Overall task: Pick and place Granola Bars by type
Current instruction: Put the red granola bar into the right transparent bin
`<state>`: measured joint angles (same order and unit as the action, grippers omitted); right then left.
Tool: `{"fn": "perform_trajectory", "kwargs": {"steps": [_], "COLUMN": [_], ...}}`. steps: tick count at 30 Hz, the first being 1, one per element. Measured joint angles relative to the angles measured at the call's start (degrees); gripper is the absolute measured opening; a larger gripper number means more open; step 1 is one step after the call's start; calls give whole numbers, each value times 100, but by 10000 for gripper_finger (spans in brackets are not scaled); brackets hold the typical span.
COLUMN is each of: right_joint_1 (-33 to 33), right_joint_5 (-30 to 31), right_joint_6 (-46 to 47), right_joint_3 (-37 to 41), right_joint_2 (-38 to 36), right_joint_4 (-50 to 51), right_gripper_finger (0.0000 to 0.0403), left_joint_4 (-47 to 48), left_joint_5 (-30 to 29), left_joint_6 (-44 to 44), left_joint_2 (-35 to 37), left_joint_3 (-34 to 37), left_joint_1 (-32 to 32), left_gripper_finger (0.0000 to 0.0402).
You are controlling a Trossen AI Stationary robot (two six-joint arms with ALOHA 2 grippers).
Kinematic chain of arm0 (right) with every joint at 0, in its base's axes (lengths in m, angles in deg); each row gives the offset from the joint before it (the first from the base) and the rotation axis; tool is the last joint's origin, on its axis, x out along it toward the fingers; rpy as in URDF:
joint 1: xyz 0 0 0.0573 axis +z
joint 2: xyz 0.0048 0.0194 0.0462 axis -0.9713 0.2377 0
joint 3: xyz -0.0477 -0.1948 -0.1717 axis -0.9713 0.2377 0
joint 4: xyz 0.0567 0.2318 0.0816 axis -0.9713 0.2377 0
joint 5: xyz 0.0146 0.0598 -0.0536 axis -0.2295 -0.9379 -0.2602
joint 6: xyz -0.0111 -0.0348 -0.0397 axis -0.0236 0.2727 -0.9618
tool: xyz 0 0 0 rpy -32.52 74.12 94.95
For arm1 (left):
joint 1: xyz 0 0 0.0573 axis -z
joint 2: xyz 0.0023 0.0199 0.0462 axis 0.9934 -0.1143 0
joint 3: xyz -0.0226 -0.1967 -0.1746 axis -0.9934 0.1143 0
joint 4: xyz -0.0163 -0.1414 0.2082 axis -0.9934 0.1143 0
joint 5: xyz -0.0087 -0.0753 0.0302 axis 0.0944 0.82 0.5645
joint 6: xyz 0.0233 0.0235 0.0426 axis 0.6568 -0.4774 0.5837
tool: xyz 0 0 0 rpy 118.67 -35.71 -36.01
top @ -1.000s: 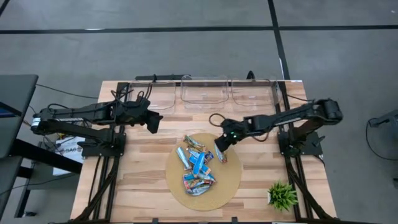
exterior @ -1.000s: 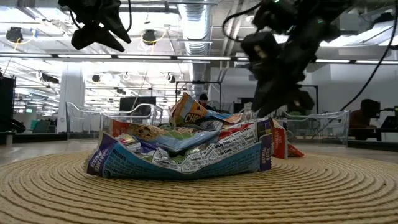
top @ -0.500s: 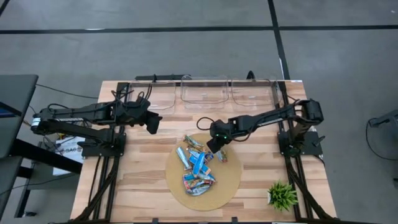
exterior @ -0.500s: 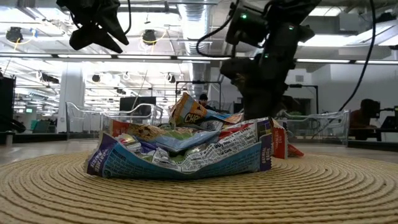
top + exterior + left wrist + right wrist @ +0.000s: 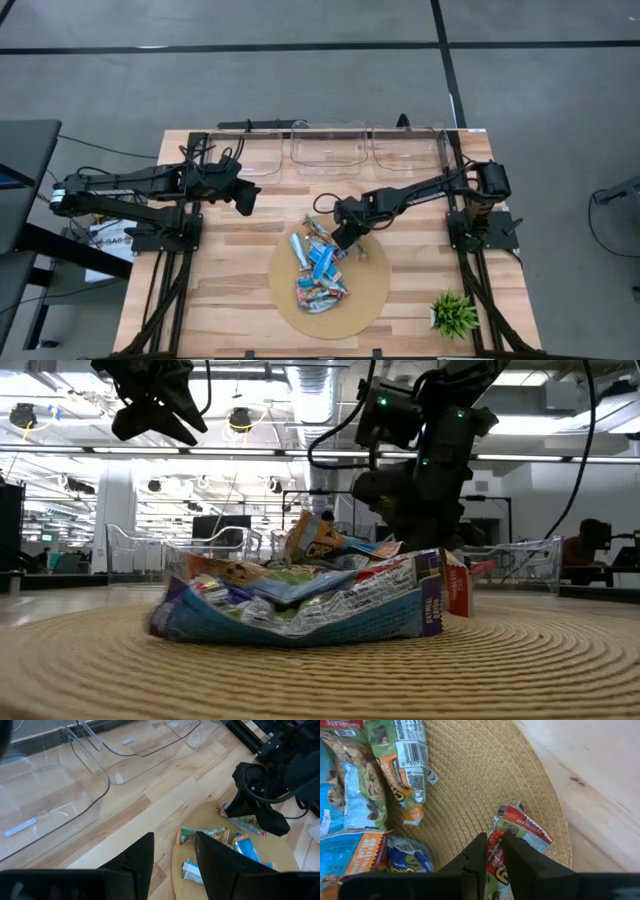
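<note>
Looking straight down from the high view, I see the Granola Bars (image 5: 317, 262) heaped on the round woven mat (image 5: 368, 287), down its left half from the far edge almost to the near edge, leaving the mat's right part mostly bare. My right tool (image 5: 340, 236) is down at the far edge of the pile. The left tool (image 5: 243, 196) waits over bare table (image 5: 225, 280) left of the mat, well apart from the bars. Three clear bins (image 5: 328, 147) line the far edge, and a small green plant (image 5: 454, 313) stands at the near right corner.

From the low view, the bars (image 5: 300, 600) make a crumpled mound on the mat (image 5: 520, 660), with the right tool (image 5: 420, 525) dropped in behind it and the left tool (image 5: 155, 410) high above, off to one side.

In the left wrist view, its fingers (image 5: 212, 855) are spread with nothing between them; open wood lies between the bins (image 5: 55, 790) and the mat's rim (image 5: 176, 865).

In the right wrist view, my right tool (image 5: 492, 851) is closing on a red-labelled bar (image 5: 517, 832) lying apart from the rest, close to the mat's edge (image 5: 555, 827), bare wood beyond.
</note>
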<state>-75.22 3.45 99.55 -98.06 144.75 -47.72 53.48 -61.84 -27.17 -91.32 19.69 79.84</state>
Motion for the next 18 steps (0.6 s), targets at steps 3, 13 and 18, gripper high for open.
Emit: {"fn": "perform_trajectory", "kwargs": {"steps": [3,13,18], "right_joint_1": [-3,8,8], "right_joint_5": [0,-24,-105], "right_joint_6": [-52,-103,-101], "right_joint_3": [0,4,9], "right_joint_2": [-2,-2,-2], "right_joint_4": [91,81,70], "right_gripper_finger": [28,2,1], "left_joint_4": [2,3,2], "left_joint_5": [0,0,-2], "left_joint_6": [43,136,142], "left_joint_2": [0,0,0], "left_joint_3": [0,0,0], "left_joint_1": [0,0,0], "left_gripper_finger": [135,135,135]}}
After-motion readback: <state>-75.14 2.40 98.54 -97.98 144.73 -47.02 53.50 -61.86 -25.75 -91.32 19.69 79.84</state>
